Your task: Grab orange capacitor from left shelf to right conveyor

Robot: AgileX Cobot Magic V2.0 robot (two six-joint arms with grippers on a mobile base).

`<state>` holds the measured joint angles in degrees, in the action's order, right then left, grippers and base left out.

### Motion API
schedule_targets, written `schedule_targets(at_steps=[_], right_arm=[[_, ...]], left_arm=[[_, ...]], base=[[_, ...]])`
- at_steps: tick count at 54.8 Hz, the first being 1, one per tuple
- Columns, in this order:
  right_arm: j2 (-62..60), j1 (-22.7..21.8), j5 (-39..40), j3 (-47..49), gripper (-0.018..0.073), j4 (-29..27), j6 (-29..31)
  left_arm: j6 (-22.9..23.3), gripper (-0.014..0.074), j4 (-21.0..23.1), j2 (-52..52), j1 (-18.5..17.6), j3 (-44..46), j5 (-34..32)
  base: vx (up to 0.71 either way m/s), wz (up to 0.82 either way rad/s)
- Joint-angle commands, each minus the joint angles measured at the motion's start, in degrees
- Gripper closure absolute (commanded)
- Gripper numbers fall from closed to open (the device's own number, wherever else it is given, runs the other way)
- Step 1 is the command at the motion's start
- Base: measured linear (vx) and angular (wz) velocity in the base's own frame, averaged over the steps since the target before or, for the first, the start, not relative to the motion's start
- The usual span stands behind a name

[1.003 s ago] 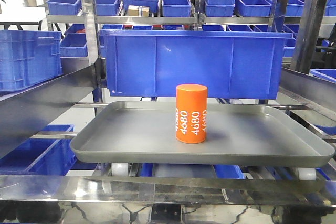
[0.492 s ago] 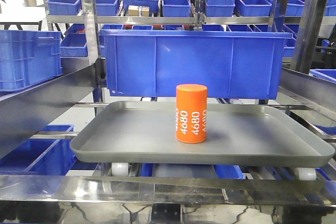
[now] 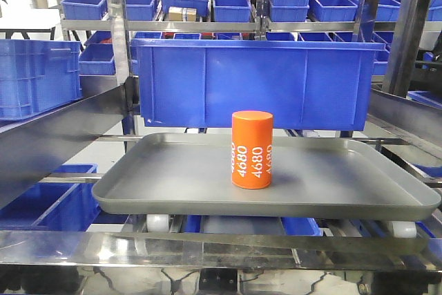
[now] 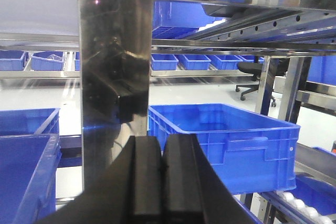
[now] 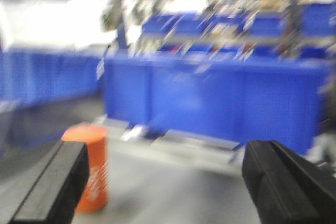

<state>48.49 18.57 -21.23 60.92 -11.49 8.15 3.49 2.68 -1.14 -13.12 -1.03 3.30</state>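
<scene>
Capacitor (image 3: pixel 252 149) upright, ahead of right gripper (image 5: pixel 167 182), off-centre, close to one finger (image 5: pixel 55 179). Right fingers spread wide; left gripper (image 4: pixel 163 179) pinched shut, empty. I'd centre gap on it before closing (wrist view blurry), squeeze mid-body, keep it vertical.

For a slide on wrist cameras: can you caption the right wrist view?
Blurred view: open right gripper facing the upright capacitor on the tray, blue bin behind.
</scene>
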Motion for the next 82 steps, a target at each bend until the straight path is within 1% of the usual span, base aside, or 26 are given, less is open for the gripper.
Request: schedule_targets(at_steps=[1, 6, 14, 19, 25, 33, 40, 57, 64, 70, 77, 80, 82], right_arm=[[4.3, 3.1, 5.0, 1.5, -0.0034, -2.4, 4.1], [8.5, 5.3, 5.6, 1.5, -0.0031, -2.5, 4.6], [13.0, 6.8, 5.7, 1.5, -0.0031, -3.3, 4.8], [14.8, 7.7, 5.9, 1.7, -0.0031, -4.6, 6.4], [16.6, 9.0, 6.1, 2.2, -0.0031, -6.8, 10.0], [18.7, 9.1, 6.8, 3.7, -0.0031, -12.1, 12.7], [19.7, 9.0, 7.5, 4.9, -0.0031, -15.3, 16.6], [23.0, 9.0, 7.1, 8.3, -0.0031, -26.3, 26.1], [25.0, 9.0, 7.4, 9.5, -0.0031, -29.2, 29.2], [27.1, 9.0, 8.2, 11.0, -0.0031, -29.4, 30.8], [30.2, 9.0, 9.0, 13.5, -0.0031, -29.4, 31.2], [31.4, 9.0, 9.0, 14.7, -0.0022, -29.4, 31.2], [32.3, 9.0, 8.8, 15.6, 0.0003, -29.4, 31.2]], left_arm=[[0.3, 0.0603, 0.3, -0.2, -0.4, 1.7, -4.7], [0.3, 0.0603, 0.3, -0.2, -0.4, 1.7, -4.7], [0.3, 0.0603, 0.3, -0.2, -0.4, 1.7, -4.7], [0.3, 0.0603, 0.3, -0.2, -0.4, 1.7, -4.7], [0.3, 0.0603, 0.3, -0.2, -0.4, 1.7, -4.7], [0.3, 0.0603, 0.3, -0.2, -0.4, 1.7, -4.7], [0.3, 0.0603, 0.3, -0.2, -0.4, 1.7, -4.7], [0.3, 0.0603, 0.3, -0.2, -0.4, 1.7, -4.7], [0.3, 0.0603, 0.3, -0.2, -0.4, 1.7, -4.7], [0.3, 0.0603, 0.3, -0.2, -0.4, 1.7, -4.7], [0.3, 0.0603, 0.3, -0.2, -0.4, 1.7, -4.7], [0.3, 0.0603, 0.3, -0.2, -0.4, 1.7, -4.7], [0.3, 0.0603, 0.3, -0.2, -0.4, 1.7, -4.7]], base=[[0.0, 0.0], [0.0, 0.0], [0.0, 0.0], [0.0, 0.0], [0.0, 0.0], [0.0, 0.0], [0.0, 0.0], [0.0, 0.0], [0.0, 0.0], [0.0, 0.0], [0.0, 0.0], [0.0, 0.0], [0.0, 0.0]])
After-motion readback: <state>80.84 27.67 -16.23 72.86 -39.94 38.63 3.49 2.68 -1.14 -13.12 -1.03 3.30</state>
